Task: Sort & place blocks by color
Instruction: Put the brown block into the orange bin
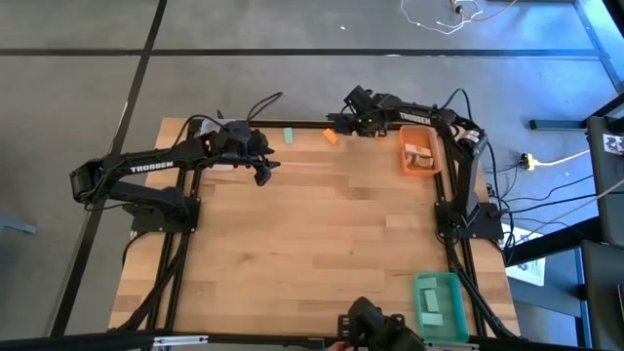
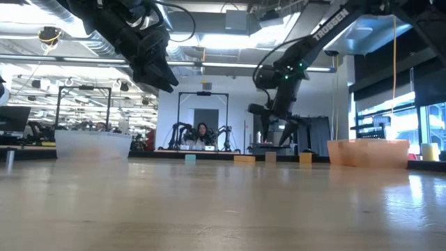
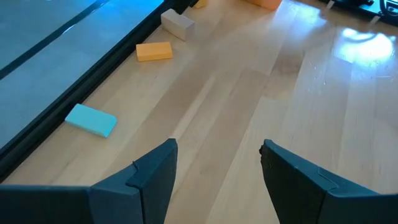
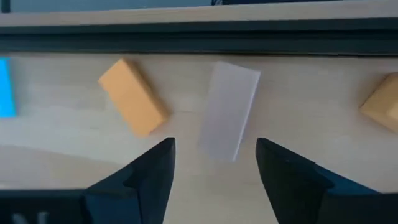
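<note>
White "TROSSEN" lettering is showing on both arms in the high view, and again on one arm in the low view. Your left gripper [image 1: 265, 168] is hovering above the table's [image 1: 312, 244] far-left part, fingers spread wide and holding nothing. Your right gripper [image 4: 211, 163] is hanging at the far edge, fingers also wide and empty, just short of a pale wood bar [image 4: 228, 111].

The right wrist view is giving you what the overhead cannot — that pale bar lying between an orange block [image 4: 133, 96] and another orange block [image 4: 380, 103] at the frame's side, with a teal block [image 4: 6, 87] further along, all close against the dark border rail [image 4: 199, 40].

From above, you are seeing an orange bin [image 1: 419, 151] at the far right with pale pieces inside, and a green bin [image 1: 439, 302] at the near right — the table's middle is lying open.
</note>
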Tool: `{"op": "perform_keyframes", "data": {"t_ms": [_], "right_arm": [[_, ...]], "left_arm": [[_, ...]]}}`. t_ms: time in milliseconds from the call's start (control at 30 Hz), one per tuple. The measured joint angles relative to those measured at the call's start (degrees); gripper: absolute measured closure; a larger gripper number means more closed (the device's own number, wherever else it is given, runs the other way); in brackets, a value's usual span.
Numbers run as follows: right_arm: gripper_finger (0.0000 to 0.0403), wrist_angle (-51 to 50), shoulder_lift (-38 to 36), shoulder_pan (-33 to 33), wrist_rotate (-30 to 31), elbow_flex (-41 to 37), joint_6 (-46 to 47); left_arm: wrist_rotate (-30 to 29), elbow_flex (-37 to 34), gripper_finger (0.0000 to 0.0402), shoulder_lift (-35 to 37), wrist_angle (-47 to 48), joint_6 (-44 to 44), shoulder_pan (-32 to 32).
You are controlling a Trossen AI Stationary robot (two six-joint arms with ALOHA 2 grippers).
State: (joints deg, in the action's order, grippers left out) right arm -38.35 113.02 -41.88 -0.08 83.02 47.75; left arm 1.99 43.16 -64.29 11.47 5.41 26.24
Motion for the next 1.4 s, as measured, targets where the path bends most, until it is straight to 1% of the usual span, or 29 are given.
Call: {"op": "perform_keyframes", "data": {"t_ms": [167, 733, 900, 1067, 1167, 1233, 1333, 1367, 1400], "right_arm": [[0.0179, 1.78, 1.48, -0.95, -2.81, 0.0, 0.02], [0.0179, 3.14, 6.85, -1.04, -2.83, 0.0, 0.23], [0.0179, 3.46, 7.24, -1.04, -2.98, 0.07, 0.14], [0.0181, 3.48, 7.31, -1.03, -2.62, 0.07, -3.16], [0.0197, 3.46, 7.33, -1.04, -2.54, 0.07, -4.57], [0.0219, 3.44, 7.37, -1.04, -2.38, 0.07, -4.26], [0.0262, 3.49, 7.37, -1.04, -2.55, 0.07, -4.5], [0.0273, 3.77, 7.37, -1.04, -2.56, 0.07, -4.63], [0.0273, 4.16, 7.37, -1.04, -2.52, 0.07, -4.84]], "left_arm": [[-0.01, 0.0, 0.0182, 0.01, 0.02, 0.0, 0.0], [0.01, 0.0, 0.0182, 0.0, 0.02, 0.0, 0.0], [0.01, 0.0, 0.0182, 0.0, 0.02, 0.0, -0.02], [0.01, 0.0, 0.0182, 0.0, 0.02, 0.0, -0.02], [0.01, 0.0, 0.0182, 0.0, 0.02, 0.0, -0.02], [0.0, 0.0, 0.0182, 0.01, 0.02, 0.0, -0.01], [0.01, 0.0, 0.0182, 0.0, 0.02, 0.0, -0.02], [0.01, 0.0, 0.0182, 0.0, 0.02, 0.0, 0.0], [0.01, 0.0, 0.0182, 0.0, 0.02, 0.0, -0.02]]}}
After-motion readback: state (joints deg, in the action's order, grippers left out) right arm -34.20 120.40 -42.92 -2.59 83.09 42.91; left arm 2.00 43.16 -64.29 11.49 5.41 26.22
